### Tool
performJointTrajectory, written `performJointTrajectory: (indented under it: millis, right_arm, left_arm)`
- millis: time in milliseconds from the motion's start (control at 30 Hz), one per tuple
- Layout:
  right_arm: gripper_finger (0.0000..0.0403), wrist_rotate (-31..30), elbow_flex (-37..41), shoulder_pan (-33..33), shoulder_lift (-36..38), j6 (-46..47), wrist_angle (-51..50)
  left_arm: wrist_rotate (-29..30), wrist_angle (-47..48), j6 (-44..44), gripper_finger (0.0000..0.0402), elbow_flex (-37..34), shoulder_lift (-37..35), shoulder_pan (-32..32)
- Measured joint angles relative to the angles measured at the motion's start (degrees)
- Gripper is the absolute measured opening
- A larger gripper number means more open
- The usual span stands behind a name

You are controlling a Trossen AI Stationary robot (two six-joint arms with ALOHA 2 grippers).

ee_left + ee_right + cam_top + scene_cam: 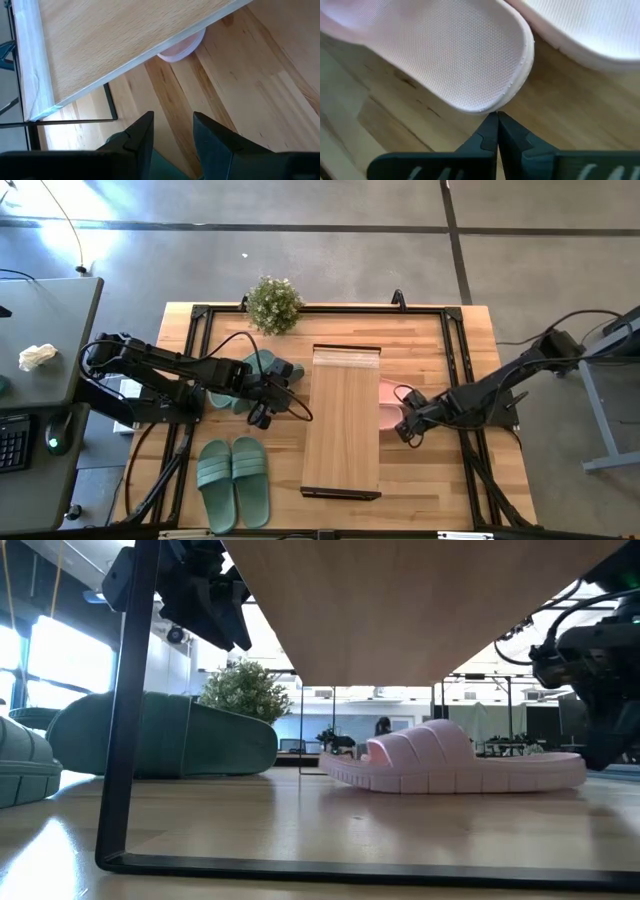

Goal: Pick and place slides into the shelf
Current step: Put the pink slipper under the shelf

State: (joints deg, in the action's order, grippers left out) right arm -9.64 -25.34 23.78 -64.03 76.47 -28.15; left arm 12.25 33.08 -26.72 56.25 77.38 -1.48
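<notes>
The shelf (340, 420) is a long light-wood plank on a dark frame at the table's middle. The pink slides (388, 405) lie on their soles at its right side, partly under it; one shows in the low view (450, 755). One sage green pair (235, 478) lies near the left front. Another green pair (252, 375) lies left of the shelf. My left gripper (172, 135) hangs open above that pair, raised off the table (210, 600). My right gripper (496, 127) is shut, low at a pink slide's rounded end (490, 106). My right gripper's shut fingertips (490, 120) stand at the rim of the pink slide's rounded end (490, 106), coming in low from the table's right side. Whether they touch the rim, I cannot tell. The slide lies flat on the table.
A potted plant (273, 303) stands at the far edge, left of the shelf's far end. A black frame runs around the tabletop (455, 320). A side desk with a keyboard and mouse (40, 430) is at the left. Bare wood shows right of the pink slides (440, 470).
</notes>
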Motion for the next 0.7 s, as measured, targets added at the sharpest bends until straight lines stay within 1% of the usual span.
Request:
performJointTrajectory:
  millis: [300,567,633,700]
  right_arm:
    - [0.0,2.8,0.0,-3.2,-0.2,-5.7,3.7]
    - [0.0,6.7,0.0,-3.8,-3.6,-7.9,5.0]
    - [0.0,6.6,-0.3,-3.5,-3.2,-8.0,4.2]
    - [0.0,5.5,-1.8,-3.1,-2.0,-7.9,0.3]
  left_arm:
    - [0.4,0.0,0.0,0.0122,0.0,0.0,0.0]
    - [1.0,0.1,0.0,0.0122,0.0,0.0,0.0]
    - [1.0,0.2,0.0,0.0122,0.0,0.0,0.0]
    - [1.0,0.5,0.0,0.0122,0.0,0.0,0.0]
